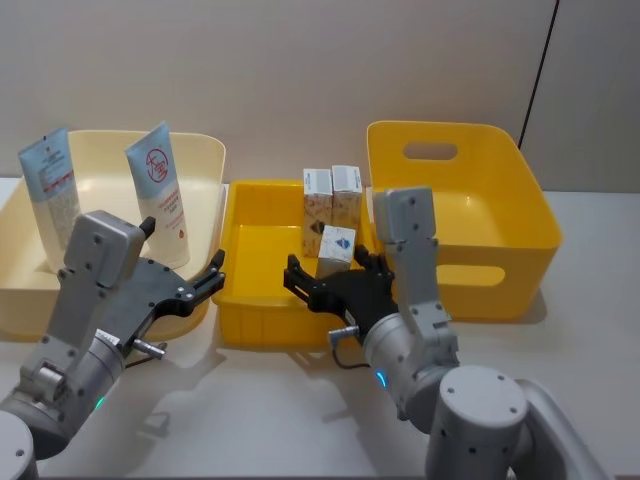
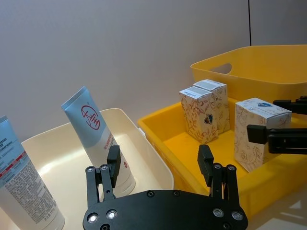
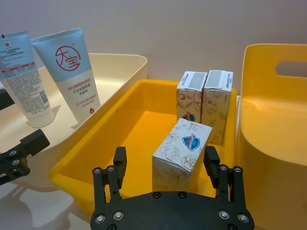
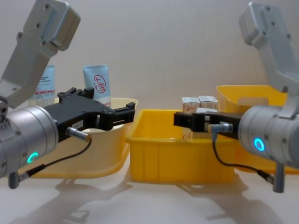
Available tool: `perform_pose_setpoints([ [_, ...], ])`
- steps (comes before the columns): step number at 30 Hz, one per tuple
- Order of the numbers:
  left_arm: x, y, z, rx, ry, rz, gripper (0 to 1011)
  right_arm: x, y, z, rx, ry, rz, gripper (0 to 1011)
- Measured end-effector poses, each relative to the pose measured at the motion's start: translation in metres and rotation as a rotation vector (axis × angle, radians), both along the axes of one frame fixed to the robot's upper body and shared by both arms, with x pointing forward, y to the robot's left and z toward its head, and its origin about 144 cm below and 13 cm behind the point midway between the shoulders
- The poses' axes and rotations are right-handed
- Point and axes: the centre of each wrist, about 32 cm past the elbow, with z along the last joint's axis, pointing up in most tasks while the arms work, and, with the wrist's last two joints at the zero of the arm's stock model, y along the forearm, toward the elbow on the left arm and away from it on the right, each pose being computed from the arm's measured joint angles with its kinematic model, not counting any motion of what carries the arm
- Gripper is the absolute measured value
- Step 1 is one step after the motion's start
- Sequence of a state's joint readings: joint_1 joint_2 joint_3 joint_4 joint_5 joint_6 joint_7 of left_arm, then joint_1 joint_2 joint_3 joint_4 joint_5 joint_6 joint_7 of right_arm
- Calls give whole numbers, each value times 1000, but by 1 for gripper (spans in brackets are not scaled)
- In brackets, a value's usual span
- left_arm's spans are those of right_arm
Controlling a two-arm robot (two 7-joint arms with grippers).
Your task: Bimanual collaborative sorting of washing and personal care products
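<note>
Right claw (image 3: pixel 165 157) spread around front carton (image 3: pixel 184 141), left claw (image 2: pixel 159 160) spread near tube (image 2: pixel 96 129)

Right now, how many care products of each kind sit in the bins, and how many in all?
Pale blue squeeze tubes: 2, the red-circle tube and the fine-print tube, in the cream bin
White cartons: 3, the front carton, left rear carton and right rear carton, in the shallow yellow bin
Total: 5
</note>
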State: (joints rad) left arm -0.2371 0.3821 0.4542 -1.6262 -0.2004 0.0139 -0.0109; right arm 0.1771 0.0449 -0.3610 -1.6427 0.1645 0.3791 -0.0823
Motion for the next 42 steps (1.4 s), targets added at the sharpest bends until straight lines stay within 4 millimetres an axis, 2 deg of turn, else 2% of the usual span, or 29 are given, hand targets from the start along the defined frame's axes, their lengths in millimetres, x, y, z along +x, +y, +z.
perform_pose_setpoints([
  [18,0,0,0,0,0,0,1001,17,12,-1,16,29,3,992],
  [25,0,0,0,0,0,0,1001,19,14,-1,18,33,4,873],
  [29,0,0,0,0,0,0,1001,20,14,-1,19,35,4,731],
  [33,0,0,0,0,0,0,1001,20,15,-1,20,35,4,647],
  [42,0,0,0,0,0,0,1002,21,16,-1,21,36,4,591],
])
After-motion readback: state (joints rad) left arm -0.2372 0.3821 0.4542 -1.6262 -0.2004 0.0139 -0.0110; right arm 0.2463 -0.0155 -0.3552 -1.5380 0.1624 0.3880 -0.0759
